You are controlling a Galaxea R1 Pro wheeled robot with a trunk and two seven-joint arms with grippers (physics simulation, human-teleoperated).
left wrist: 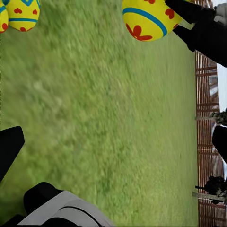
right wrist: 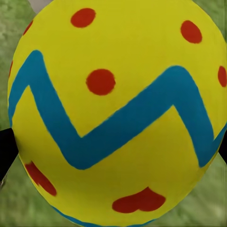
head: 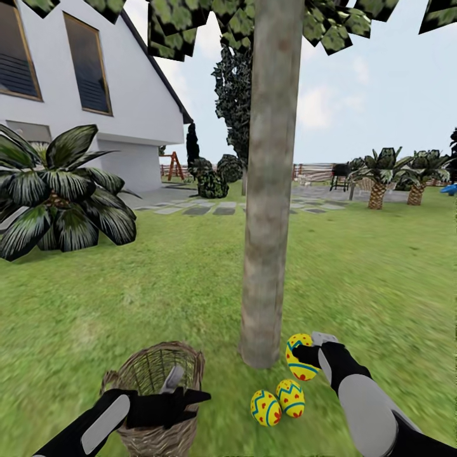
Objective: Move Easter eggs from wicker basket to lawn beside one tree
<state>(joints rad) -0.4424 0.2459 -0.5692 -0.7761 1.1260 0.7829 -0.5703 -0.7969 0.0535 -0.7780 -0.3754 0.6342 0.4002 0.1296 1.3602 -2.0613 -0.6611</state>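
1. No writing or brand shows on anything; the only markings are painted patterns on the eggs.
2. The right pincer (head: pixel 307 348) is clamped on one egg (head: pixel 298 357), holding it low beside the foot of the tree (head: pixel 270 190). Whether that egg touches the grass cannot be told from the head view. In the right wrist view this egg (right wrist: pixel 116 113) is smooth, glossy yellow, with a broad blue zigzag band, round red dots and a red heart shape.
3. Two more eggs lie on the lawn (head: pixel 381 273) near the trunk's base, touching or almost touching each other: one egg (head: pixel 265 407) nearer the basket, the other egg (head: pixel 291 397) just beside it. Both are yellow with blue bands and red marks.
4. The wicker basket (head: pixel 158 393) stands on the grass to the left of the tree. It is brown open weave with a thick braided rim, and no egg shows inside it.
5. The left pincer (head: pixel 184 398) hangs over the basket's rim; its black fingers look parted, though the view is poor.
6. The trunk is straight, thick, grey-beige and mottled, with blocky green leaves above.
7. The lawn is mottled green grass. Beyond lie grey stepping stones (head: pixel 209 208), a white house (head: pixel 95 82), a spiky palm-like plant (head: pixel 60 190) and a brown slatted fence (left wrist: pixel 208 142).
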